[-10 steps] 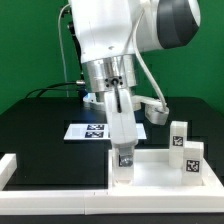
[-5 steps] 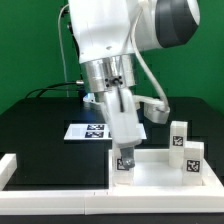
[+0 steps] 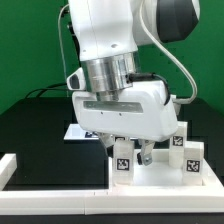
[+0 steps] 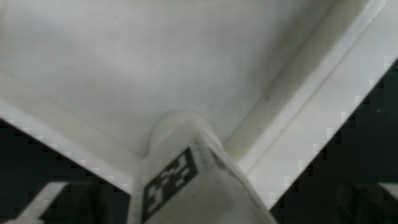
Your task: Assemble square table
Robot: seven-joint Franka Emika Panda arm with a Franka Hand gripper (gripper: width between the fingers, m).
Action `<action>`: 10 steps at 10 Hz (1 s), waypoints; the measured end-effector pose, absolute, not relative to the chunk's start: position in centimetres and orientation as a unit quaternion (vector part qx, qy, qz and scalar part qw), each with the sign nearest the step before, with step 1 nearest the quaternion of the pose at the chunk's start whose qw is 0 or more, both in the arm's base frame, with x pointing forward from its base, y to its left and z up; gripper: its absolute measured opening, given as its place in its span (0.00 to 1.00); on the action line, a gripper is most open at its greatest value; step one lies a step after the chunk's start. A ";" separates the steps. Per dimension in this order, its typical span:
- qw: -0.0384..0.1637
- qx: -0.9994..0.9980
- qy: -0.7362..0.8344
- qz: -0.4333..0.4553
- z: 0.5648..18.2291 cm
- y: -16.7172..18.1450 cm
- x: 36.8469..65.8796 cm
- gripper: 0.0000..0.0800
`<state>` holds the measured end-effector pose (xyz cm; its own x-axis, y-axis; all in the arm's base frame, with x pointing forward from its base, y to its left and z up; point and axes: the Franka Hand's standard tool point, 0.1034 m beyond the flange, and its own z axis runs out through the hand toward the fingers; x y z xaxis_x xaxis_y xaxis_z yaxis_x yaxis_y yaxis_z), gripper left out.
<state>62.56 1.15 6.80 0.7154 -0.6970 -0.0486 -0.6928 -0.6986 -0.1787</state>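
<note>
Pincer point(image 3: 131, 152) spread wide around stubby white tagged leg point(image 3: 121, 160), smooth plastic tabletop point(image 3: 160, 176) beneath, matte black table point(image 3: 40, 140)

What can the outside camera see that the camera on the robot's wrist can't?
Only the exterior view shows the white robot arm, the flat white marker board on the black table, and two more small white tagged legs at that view's right. Only the wrist view shows the white square tabletop panel close up, filling most of the picture. Both show the tagged white leg standing between the open gripper fingers.
</note>
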 end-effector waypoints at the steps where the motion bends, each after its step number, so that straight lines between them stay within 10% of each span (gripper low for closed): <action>1: 0.086 -0.944 0.318 -0.014 6.8 1.1 62.5 0.81; 4: 0.065 -0.976 0.204 -0.028 6.9 1.1 62.8 0.81; 6: 0.066 -0.975 0.212 -0.028 6.9 1.1 62.8 0.65; 7: 0.067 -0.964 0.255 -0.024 6.9 1.1 62.8 0.42; 10: 0.067 -0.935 0.347 -0.016 6.7 0.7 62.6 0.37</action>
<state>62.56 0.68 6.73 0.7580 -0.6521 -0.0158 -0.6478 -0.7496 -0.1357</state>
